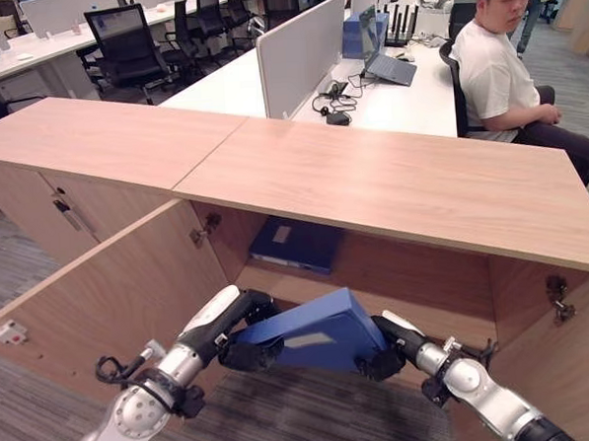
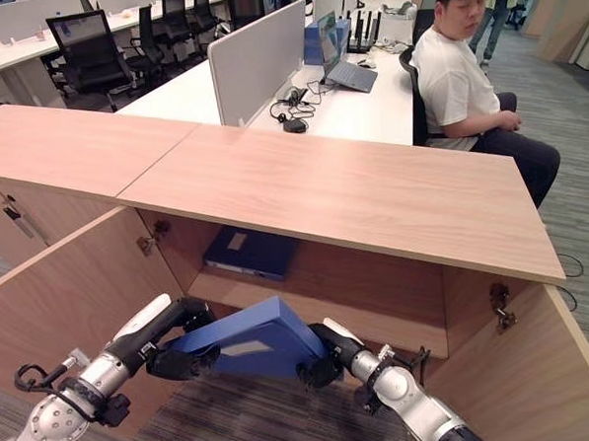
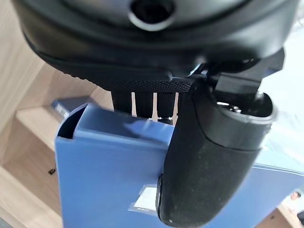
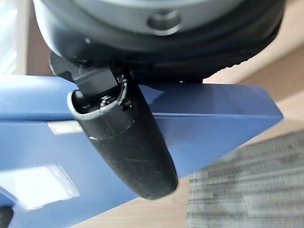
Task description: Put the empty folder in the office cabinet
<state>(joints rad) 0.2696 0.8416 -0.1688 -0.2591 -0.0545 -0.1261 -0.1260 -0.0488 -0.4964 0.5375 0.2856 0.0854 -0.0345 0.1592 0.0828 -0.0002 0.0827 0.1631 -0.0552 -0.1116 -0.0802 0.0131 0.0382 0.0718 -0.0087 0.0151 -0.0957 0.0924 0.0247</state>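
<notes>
Nearest the robot, at six o'clock in the head views, the left hand carries the blue folder (image 1: 315, 336) while the right hand is just taking hold of it: the left hand (image 1: 243, 334) is clamped on its seven o'clock end, thumb laid across the cover and fingers behind, as the left wrist view shows, and the right hand (image 1: 388, 346) is still closing on its five o'clock end, thumb over the blue face in the right wrist view. The folder hangs in the air, tilted, just in front of the open office cabinet (image 1: 391, 181), over the grey carpet (image 1: 285, 414) and not yet past the cabinet's front edge. The cabinet door (image 1: 101, 290) stands swung out at nine o'clock, so the opening is free. Further in, toward twelve o'clock, a dark blue binder (image 1: 296, 243) lies flat on the shelf (image 1: 396, 274). Beyond the cabinet top sits a white desk (image 1: 406, 91) with a laptop (image 1: 385, 58), and a seated person (image 1: 504, 71) at two o'clock. Judging by this, pick-up is done; passing the folder to the right hand, pushing it inside, setting it down and letting go remain.
</notes>
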